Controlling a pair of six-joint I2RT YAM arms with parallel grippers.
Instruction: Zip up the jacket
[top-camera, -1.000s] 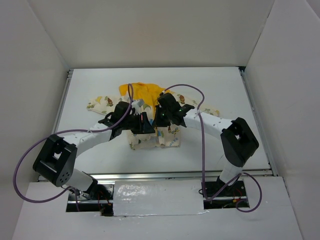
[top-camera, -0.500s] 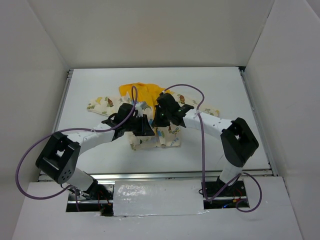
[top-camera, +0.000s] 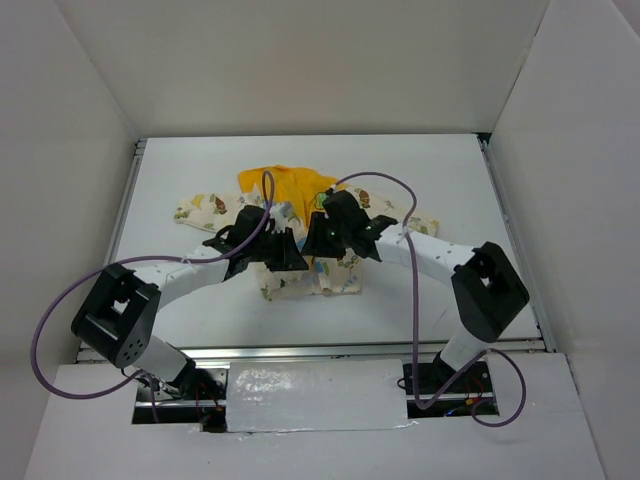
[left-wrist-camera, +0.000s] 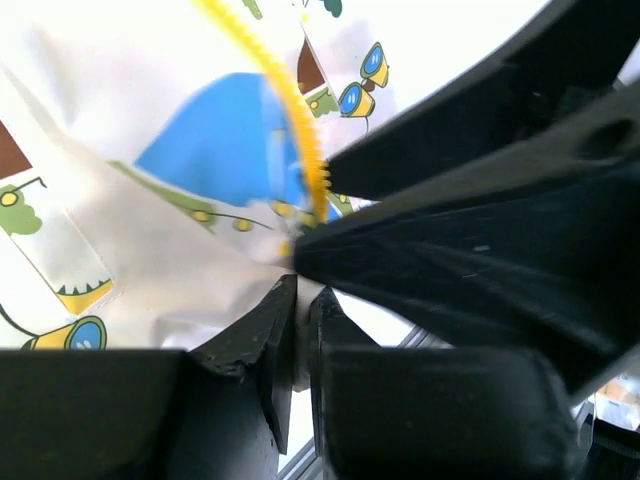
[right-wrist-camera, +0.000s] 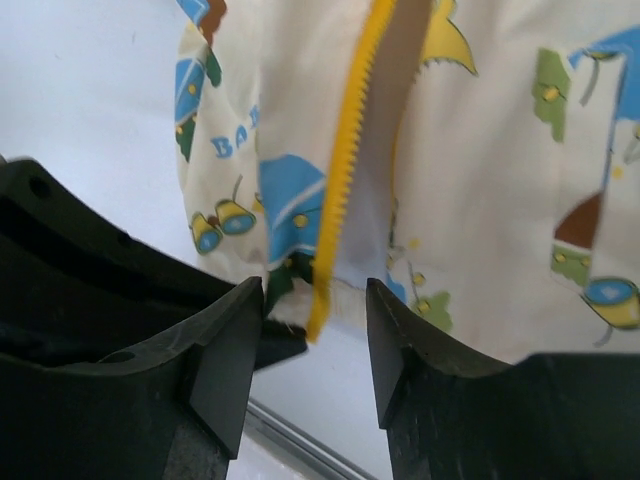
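Observation:
The jacket (top-camera: 300, 284) lies on the table's middle, cream with cartoon prints, its yellow hood (top-camera: 285, 183) toward the back. My left gripper (top-camera: 293, 257) sits at the lower front of the jacket. In the left wrist view it (left-wrist-camera: 304, 300) is shut on a pinch of cream cloth (left-wrist-camera: 150, 120) beside the yellow zipper teeth (left-wrist-camera: 285, 100). My right gripper (top-camera: 318, 243) hovers close beside it. In the right wrist view it (right-wrist-camera: 315, 330) is open, with the bottom end of the yellow zipper strip (right-wrist-camera: 350, 130) between its fingers, untouched. No slider shows.
White walls enclose the table (top-camera: 450, 170) on three sides. A metal rail (top-camera: 350, 347) runs along the near edge. Purple cables loop over both arms. The left gripper's black body (right-wrist-camera: 90, 260) fills the left of the right wrist view.
The right arm's elbow has swung right and nearer, and its gripper has shifted a little toward the jacket's hem. The left gripper has dropped slightly and now pinches the cloth.

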